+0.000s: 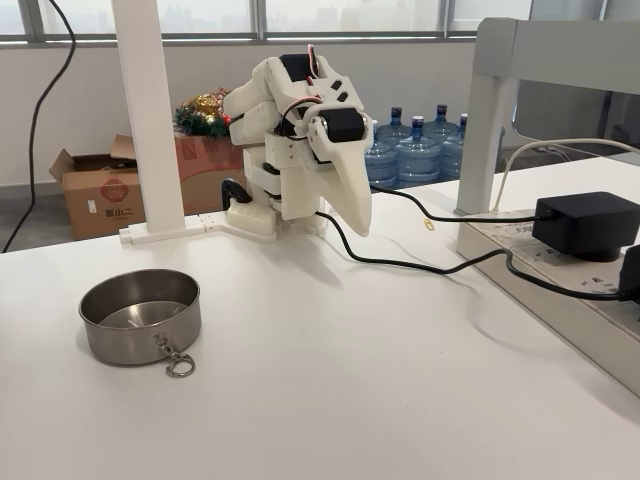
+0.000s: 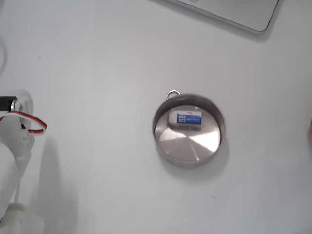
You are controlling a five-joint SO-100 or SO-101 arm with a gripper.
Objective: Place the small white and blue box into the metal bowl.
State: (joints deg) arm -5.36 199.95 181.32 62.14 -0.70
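Note:
The metal bowl (image 1: 140, 340) stands on the white table at the front left in a fixed view, its ring clasp (image 1: 178, 362) hanging toward the camera. Seen from above in the other fixed view, the small white and blue box (image 2: 185, 118) lies flat inside the bowl (image 2: 163, 148), close to the wall beside the ring clasp (image 2: 173, 94). My arm is folded up at the back of the table, well away from the bowl. Its gripper (image 1: 358, 222) points down, shut and holding nothing. Part of the arm (image 2: 10, 146) with red wires shows at the left edge.
A black cable (image 1: 420, 265) runs across the table from the arm to a black power adapter (image 1: 585, 225) on a power strip at the right. A white post (image 1: 150, 120) stands behind. The corner of a grey flat device (image 2: 234, 12) lies above the bowl.

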